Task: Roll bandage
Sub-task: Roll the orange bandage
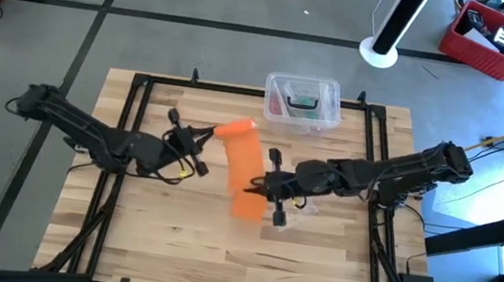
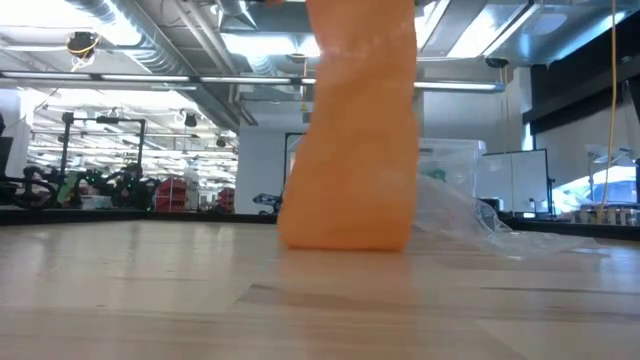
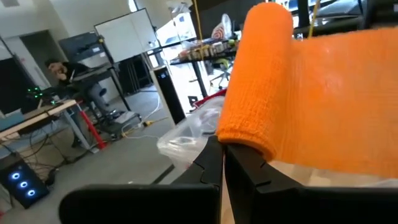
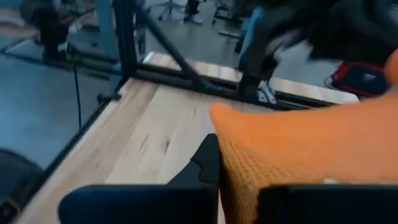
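Observation:
The orange bandage (image 1: 244, 167) stretches as a flat band from a small rolled part (image 1: 234, 130) at its far end toward the table's near side. In the low view its lower end (image 2: 345, 235) reaches down to the tabletop. My left gripper (image 1: 209, 136) is shut on the rolled part, coming from the table's left. My right gripper (image 1: 260, 192) is shut on the band near its near end, coming from the table's right. My left gripper pinches the end of the rolled part (image 3: 239, 134) between its two fingers, reaching in about level from the table's left. The roll is lifted off the table, and the flat band runs away from it toward the other arm. My right gripper pinches the flat band at its side edge (image 4: 233, 155), close to the near end, between its two fingers. It comes from the table's right, slanting slightly down. How many layers it has I cannot tell. The band's end below it touches the table (image 2: 345, 245).
A clear plastic box (image 1: 302, 101) with small items stands at the table's far edge, behind the bandage. Crumpled clear wrapping (image 2: 470, 220) lies on the wood to the bandage's right. A black frame (image 1: 138, 127) runs around the table. A person sits at a desk (image 3: 62, 71) beyond it.

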Robot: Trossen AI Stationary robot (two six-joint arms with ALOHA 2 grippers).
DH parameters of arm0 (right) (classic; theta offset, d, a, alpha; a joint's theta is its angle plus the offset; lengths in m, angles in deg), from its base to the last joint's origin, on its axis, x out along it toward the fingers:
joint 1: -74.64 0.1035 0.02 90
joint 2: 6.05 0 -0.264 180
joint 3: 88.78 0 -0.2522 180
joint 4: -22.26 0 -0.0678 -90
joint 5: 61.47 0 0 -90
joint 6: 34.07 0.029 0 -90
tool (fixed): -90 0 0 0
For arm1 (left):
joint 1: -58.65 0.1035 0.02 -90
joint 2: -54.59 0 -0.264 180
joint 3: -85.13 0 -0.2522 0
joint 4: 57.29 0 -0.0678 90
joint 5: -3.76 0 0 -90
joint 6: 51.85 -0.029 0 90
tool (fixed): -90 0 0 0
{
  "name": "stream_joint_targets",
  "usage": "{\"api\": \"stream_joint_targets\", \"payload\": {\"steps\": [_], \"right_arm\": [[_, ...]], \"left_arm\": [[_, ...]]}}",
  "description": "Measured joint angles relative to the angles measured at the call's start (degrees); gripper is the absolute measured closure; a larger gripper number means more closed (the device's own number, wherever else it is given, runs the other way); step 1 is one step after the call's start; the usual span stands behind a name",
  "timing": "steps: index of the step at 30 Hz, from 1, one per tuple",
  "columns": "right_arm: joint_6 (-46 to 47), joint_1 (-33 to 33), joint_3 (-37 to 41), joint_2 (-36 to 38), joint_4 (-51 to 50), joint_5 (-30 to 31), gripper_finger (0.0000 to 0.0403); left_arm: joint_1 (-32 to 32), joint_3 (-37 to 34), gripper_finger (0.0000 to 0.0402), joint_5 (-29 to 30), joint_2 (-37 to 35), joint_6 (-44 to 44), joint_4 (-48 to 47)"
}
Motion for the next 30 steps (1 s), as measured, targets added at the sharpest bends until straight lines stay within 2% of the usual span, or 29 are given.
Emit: {"api": "stream_joint_targets", "payload": {"steps": [12,20,26,30], "right_arm": [[5.1,0.0,-5.1,0.0,0.9,1.1,0.04],[10.6,-0.9,-5.1,-0.2,7.8,1.5,0.04],[15.3,-6.1,-5.1,-0.3,7.3,0.2,0.0399],[20.9,-10.6,-5.1,-0.3,7.3,-3.7,0.0399]], "left_arm": [[-0.4,0.0,0.0402,0.0,9.2,-0.5,6.5],[0.1,0.0,0.0401,0.2,14.6,-1.0,7.7],[-0.4,0.0,0.0401,0.3,17.8,-1.4,7.7],[-1.3,0.0,0.0401,0.4,19.1,-3.8,7.7]]}}
